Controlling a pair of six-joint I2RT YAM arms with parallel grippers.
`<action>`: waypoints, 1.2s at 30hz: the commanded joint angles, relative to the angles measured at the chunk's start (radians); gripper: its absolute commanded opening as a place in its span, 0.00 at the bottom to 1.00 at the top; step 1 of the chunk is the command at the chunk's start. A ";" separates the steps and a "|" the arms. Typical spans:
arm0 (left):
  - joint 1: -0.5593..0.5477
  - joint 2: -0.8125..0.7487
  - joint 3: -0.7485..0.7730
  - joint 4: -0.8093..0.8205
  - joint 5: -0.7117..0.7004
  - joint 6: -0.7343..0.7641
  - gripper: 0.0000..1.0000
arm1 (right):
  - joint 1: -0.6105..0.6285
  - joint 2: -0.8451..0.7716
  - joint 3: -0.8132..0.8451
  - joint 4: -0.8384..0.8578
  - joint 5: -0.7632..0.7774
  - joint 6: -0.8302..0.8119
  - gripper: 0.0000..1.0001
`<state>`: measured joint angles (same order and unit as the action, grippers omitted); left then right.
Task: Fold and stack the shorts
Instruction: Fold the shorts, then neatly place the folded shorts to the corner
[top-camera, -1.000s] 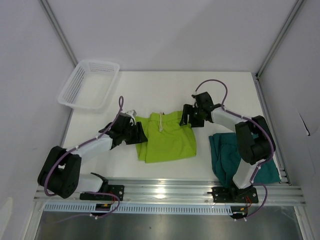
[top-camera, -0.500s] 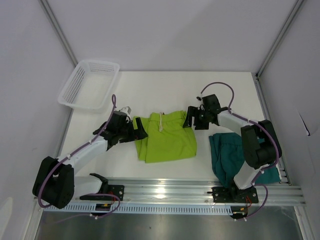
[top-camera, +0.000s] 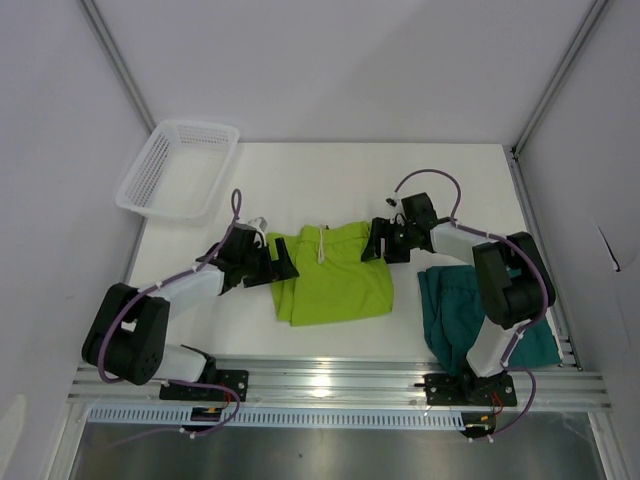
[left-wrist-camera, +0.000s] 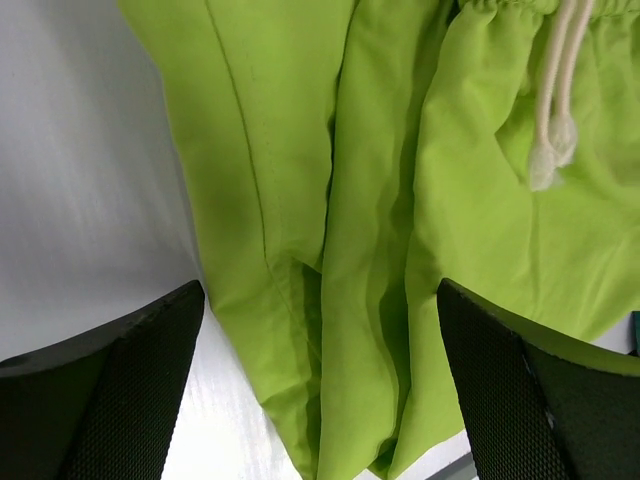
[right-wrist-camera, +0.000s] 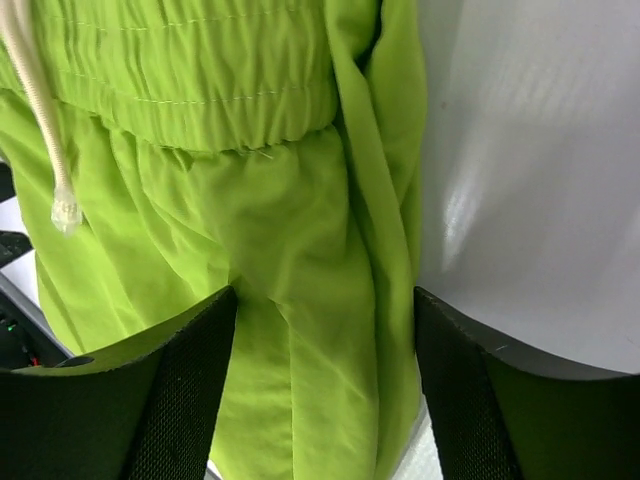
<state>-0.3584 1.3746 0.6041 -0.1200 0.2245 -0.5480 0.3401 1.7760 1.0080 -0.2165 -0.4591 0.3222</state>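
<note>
The lime-green shorts (top-camera: 335, 278) lie flat in the middle of the desk (top-camera: 330, 180), with the waistband and pale drawstring (top-camera: 322, 245) toward the far side. The left jaws hang spread wide over the left side seam and the right jaws are spread over the right waistband corner. Neither pinches cloth; they probably bracket both edges for a fold. The dark teal shorts (top-camera: 445, 310) lie flat by the right arm's base
</note>
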 joint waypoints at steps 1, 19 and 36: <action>0.016 -0.011 -0.021 0.108 0.079 0.034 0.99 | 0.010 0.042 -0.011 0.019 -0.024 -0.018 0.72; -0.025 0.115 0.020 0.151 0.109 0.062 0.87 | 0.039 0.065 -0.011 0.049 -0.041 -0.008 0.47; -0.105 0.169 0.103 0.026 -0.054 0.028 0.02 | 0.142 -0.013 0.020 -0.024 0.129 0.021 0.41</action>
<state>-0.4500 1.5417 0.6838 -0.0570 0.2089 -0.5240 0.4736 1.7889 1.0084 -0.2016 -0.3523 0.3370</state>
